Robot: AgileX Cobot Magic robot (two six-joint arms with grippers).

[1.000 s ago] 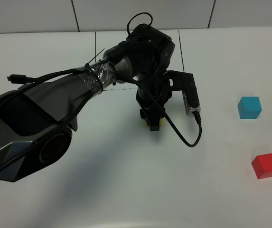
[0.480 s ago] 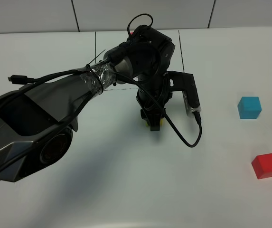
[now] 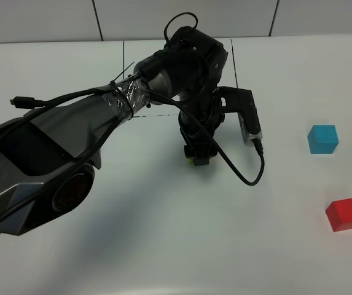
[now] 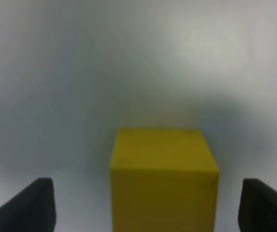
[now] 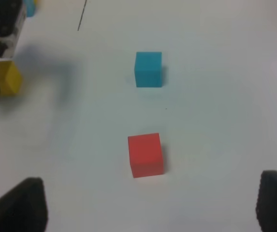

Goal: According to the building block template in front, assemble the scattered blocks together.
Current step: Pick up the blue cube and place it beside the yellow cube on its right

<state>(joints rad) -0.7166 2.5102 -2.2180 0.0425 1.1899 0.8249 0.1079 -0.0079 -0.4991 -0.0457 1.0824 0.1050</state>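
Note:
A yellow block (image 4: pixel 163 169) sits on the white table between the wide-apart fingers of my left gripper (image 4: pixel 153 205); neither finger touches it. In the exterior high view the left gripper (image 3: pixel 199 153) points straight down over the block (image 3: pixel 199 162), which is mostly hidden. It also shows in the right wrist view (image 5: pixel 5 78). A blue block (image 3: pixel 322 139) and a red block (image 3: pixel 344 214) lie apart at the right, also seen in the right wrist view as blue (image 5: pixel 148 69) and red (image 5: pixel 145 154). My right gripper (image 5: pixel 153 208) is open, empty and short of the red block.
Black lines (image 3: pixel 233 61) mark a square at the back of the table (image 3: pixel 132 246); the left arm (image 3: pixel 71 129) covers most of it and hides the template. A black cable (image 3: pixel 249 178) loops from the wrist. A blue corner (image 5: pixel 30 6) shows at the picture's edge.
The left gripper has sunk lower around the yellow block, so less yellow shows beneath it. The blue and red blocks have not moved.

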